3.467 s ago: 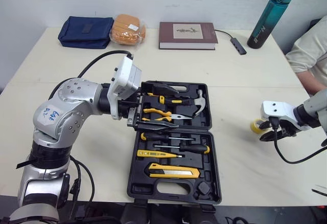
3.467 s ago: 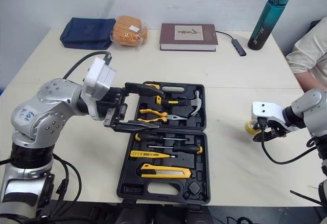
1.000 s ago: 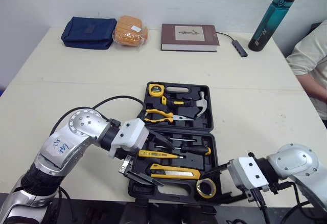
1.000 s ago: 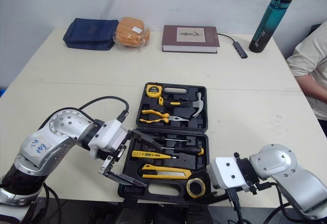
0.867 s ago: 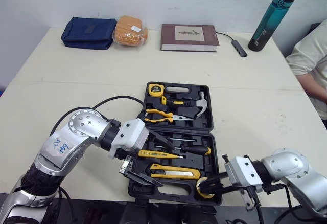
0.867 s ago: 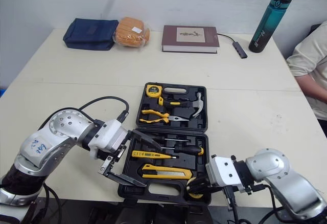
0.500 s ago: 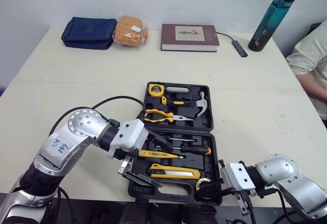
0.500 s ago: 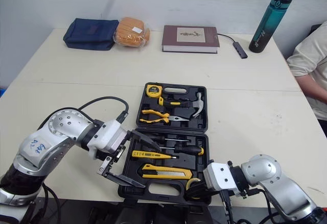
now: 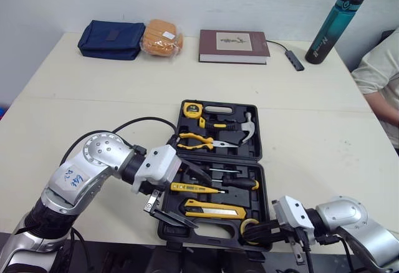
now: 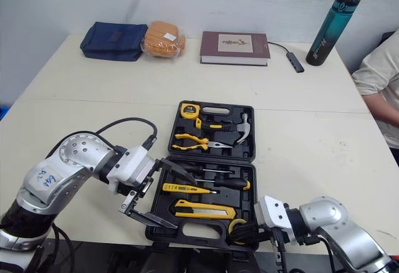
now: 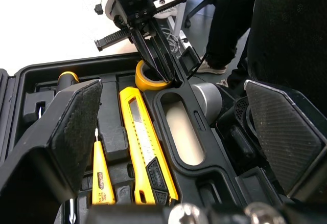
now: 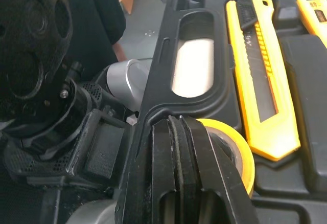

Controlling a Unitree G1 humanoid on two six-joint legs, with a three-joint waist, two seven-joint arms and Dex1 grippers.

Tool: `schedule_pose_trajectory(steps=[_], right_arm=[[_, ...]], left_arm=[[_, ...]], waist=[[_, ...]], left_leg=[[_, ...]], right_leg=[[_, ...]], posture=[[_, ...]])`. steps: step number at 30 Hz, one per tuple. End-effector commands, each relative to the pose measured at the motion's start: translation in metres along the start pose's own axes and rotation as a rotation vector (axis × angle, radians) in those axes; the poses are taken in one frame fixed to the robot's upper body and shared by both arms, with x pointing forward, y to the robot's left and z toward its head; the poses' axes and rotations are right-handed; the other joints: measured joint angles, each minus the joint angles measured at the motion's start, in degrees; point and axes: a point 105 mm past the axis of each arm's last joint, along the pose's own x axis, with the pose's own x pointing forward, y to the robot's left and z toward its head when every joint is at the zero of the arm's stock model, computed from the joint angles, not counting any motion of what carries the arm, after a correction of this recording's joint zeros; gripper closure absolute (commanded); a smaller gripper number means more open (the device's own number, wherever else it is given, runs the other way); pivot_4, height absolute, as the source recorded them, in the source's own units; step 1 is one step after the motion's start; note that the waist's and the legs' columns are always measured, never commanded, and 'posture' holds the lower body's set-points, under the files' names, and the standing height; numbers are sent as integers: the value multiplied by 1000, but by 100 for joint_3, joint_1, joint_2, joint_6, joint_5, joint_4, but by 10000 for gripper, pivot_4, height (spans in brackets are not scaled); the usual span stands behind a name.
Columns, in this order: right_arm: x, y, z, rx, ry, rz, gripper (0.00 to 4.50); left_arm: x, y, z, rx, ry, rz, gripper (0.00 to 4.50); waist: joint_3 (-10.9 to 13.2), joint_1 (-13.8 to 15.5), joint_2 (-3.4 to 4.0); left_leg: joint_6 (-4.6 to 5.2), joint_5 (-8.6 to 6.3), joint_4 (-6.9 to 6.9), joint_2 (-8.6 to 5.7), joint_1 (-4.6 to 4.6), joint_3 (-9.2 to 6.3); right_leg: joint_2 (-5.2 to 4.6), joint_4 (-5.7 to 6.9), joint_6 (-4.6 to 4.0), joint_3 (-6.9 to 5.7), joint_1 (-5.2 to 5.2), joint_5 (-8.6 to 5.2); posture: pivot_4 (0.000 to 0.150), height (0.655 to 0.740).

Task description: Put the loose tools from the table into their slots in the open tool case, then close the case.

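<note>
Tape roll, yellow, lying flat at near right corner of tool case, just beside one end of utility knife; in or over its round recess, seating depth not resolvable. Pressed from above by right tool, fingers shut together. Left tool spread wide, grasping nothing, poised above near left part of case. Roll judged light and stiff: no give expected under a pinch, smooth outer wrap probably a little slippery, prone to rolling away over desk if dropped on edge. Present push with shut fingertips judged the right move, since it keeps ring flat going down into recess. Placement judged nearly complete, closing to follow. Case judged rigid moulded plastic, hinged across its middle, heavier than it looks with both halves loaded. Best taken at far edge by handle cut-out and folded over slowly toward near half. Main risk: roll left proud of recess, blocking full closure.
</note>
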Motion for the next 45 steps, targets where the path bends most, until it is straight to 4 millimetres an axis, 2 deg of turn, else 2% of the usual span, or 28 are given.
schedule_pose_trajectory(steps=[1,6,10,13,17,20,22,23,24,28,33,41,45], right_arm=[[-10,-4,-22,101,77,-55,44298],[-11,0,-2,79,26,-51,44298],[-18,5,22,43,-4,-66,44298],[-41,-7,40,31,2,-186,44298],[-84,-42,40,27,73,-415,44298],[-100,-60,33,13,118,-507,45000],[-106,-82,18,4,211,-599,45000],[-107,-91,11,-10,253,-624,45000],[-103,-96,7,-18,273,-622,45000],[-86,-113,8,-37,263,-589,45000],[-74,-125,7,-73,304,-533,45000],[-52,-136,25,-114,257,-456,45000],[-51,-144,34,-142,254,-457,45000]], left_arm=[[1,0,4,30,-11,-1,0],[1,2,0,23,-6,19,0],[-9,7,-5,1,14,90,0],[-36,18,-17,-43,55,255,0],[-81,26,-42,-105,116,490,0],[-101,27,-59,-141,161,584,8367],[-115,29,-77,-180,202,651,17999],[-118,30,-85,-193,216,676,25327],[-120,33,-93,-197,230,694,26652],[-115,48,-110,-198,255,721,44740],[-95,66,-112,-189,230,697,44740],[-63,80,-119,-143,224,634,44740],[-59,90,-118,-147,206,656,44740]], waist=[[0,0,0],[0,8,0],[0,16,0],[4,-18,6],[5,-30,7],[5,1,6],[6,-8,9],[7,-5,9],[8,-7,11],[13,-16,19],[13,-13,20],[13,-47,20],[13,-32,20]], left_leg=[[0,0,0,0,0,0],[0,0,0,-1,-2,-2],[2,-1,0,-3,-7,-4],[1,-1,-1,-2,-8,-6],[1,-1,-4,-2,1,-7],[2,-2,-7,-2,-5,-8],[4,-3,-11,-5,-12,-12],[3,-5,-11,-7,-15,-12],[3,-5,-10,-8,-21,-11],[0,-3,-10,-11,-20,-10],[-1,0,-1,-11,-31,-4],[-6,4,0,-8,-28,-1],[-5,5,10,-9,-17,2]], right_leg=[[0,0,0,0,0,0],[0,-1,0,0,0,0],[-2,-2,1,0,-2,0],[-1,2,1,1,-8,1],[0,6,1,4,-9,0],[-2,0,1,3,-14,0],[-7,-6,1,4,-17,0],[-9,-9,1,5,-19,0],[-11,-7,1,5,-25,0],[-11,3,1,6,-31,1],[-6,31,7,4,-40,4],[3,35,10,5,-40,5],[-1,33,11,9,-30,6]], posture=[[1500,7400],[1500,7400],[1500,7400],[1500,7400],[1500,7400],[1500,7400],[1500,7400],[1500,7400],[1500,7400],[1500,7400],[1500,7400],[1500,7400],[1500,7400]])
